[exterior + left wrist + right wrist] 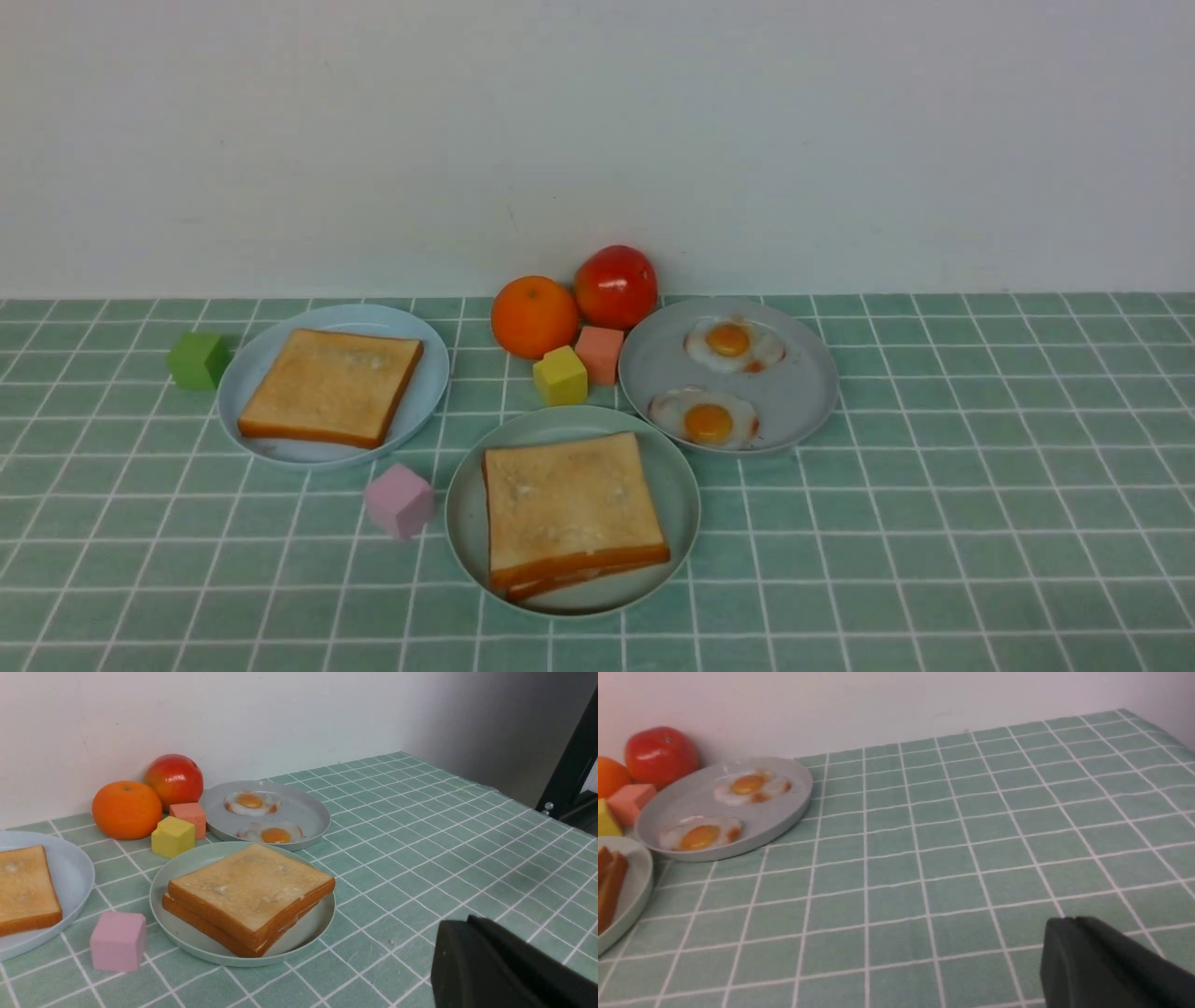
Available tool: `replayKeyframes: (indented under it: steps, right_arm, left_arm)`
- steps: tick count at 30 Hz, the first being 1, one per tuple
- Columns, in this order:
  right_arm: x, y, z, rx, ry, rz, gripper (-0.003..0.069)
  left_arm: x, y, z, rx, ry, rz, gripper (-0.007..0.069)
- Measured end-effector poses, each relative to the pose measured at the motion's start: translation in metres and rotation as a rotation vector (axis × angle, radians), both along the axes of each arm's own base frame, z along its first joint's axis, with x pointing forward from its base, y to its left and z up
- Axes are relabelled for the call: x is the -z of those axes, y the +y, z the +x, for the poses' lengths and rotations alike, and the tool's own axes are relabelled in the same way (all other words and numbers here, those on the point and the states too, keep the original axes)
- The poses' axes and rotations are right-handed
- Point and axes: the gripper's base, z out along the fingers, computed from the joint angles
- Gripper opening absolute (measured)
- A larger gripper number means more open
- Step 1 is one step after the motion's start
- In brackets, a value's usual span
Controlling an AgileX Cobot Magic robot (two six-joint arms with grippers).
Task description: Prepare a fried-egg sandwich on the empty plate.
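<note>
Both pincers closed, empty, cut off | sandwich [571, 509] egg hidden between toast

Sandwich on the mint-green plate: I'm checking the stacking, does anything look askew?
Slightly. On the sandwich the top toast sits twisted against the lower slice, whose corner pokes out at the front. It lies inside the mint-green plate.

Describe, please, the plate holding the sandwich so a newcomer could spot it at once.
Three plates sit on the green checked tablecloth. The mint-green plate is the one nearest the robot, between the pale blue plate and grey plate. Only it carries two stacked toast slices.
</note>
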Motion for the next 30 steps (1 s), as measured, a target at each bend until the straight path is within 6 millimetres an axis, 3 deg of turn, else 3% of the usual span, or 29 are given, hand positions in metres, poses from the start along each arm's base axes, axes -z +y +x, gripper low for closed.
replayKeyframes:
  steps: [9, 30]
  right_arm:
    - [0.0052, 0.0064, -0.0017, -0.087, 0.067, -0.143, -0.0014]
    - [0.0055, 0.0066, -0.0021, -0.085, 0.081, -0.149, -0.0003]
  left_arm:
    - [0.0000, 0.0000, 0.0000, 0.000, 0.000, 0.000, -0.0013]
    - [0.0000, 0.0000, 0.0000, 0.000, 0.000, 0.000, -0.0010]
